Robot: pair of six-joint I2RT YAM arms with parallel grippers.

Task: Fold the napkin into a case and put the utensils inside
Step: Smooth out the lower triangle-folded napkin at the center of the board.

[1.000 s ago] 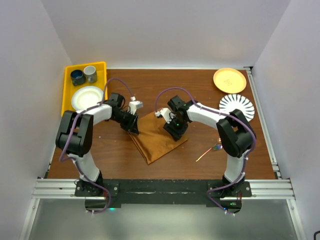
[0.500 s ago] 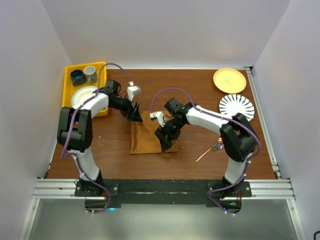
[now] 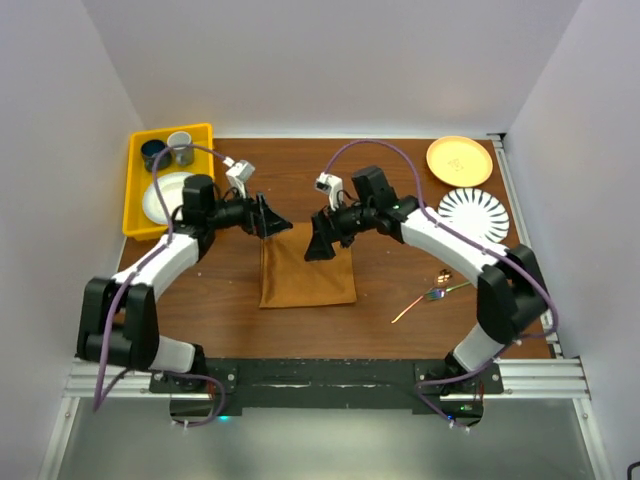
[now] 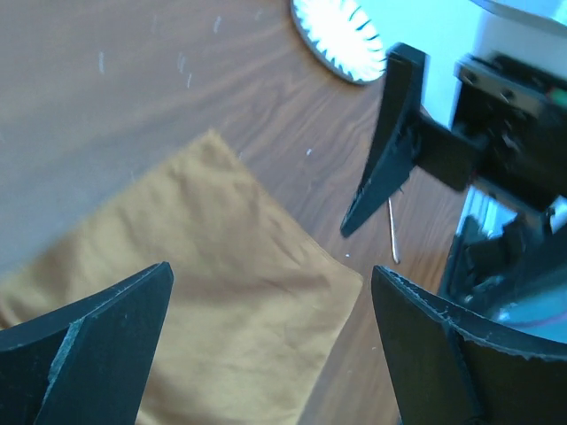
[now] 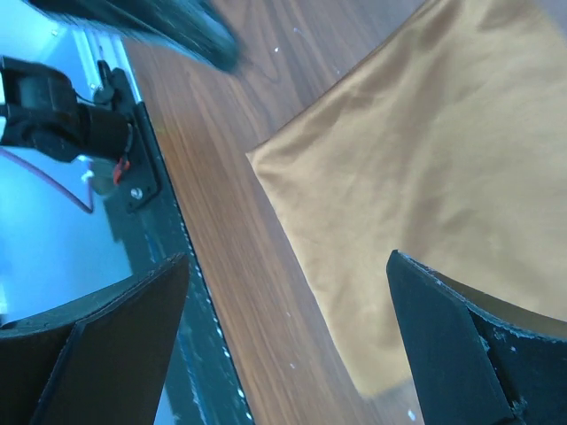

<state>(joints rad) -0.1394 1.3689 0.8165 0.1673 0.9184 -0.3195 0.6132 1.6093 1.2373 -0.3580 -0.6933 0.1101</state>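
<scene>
Rust-brown folded cloth napkin (image 3: pixel 307 271) is laid flat; left gripper (image 3: pixel 270 222) and right gripper (image 3: pixel 320 240) are held close together, empty, above its far edge, seemingly readied for another fold

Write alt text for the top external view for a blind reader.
A folded rust-brown napkin lies on the table. The open left end effector and open right end effector hover at its far edge; the utensils lie to its right.

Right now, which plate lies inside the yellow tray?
The plain white plate, in the yellow tray; the orange plate and the striped plate lie on the table.
</scene>
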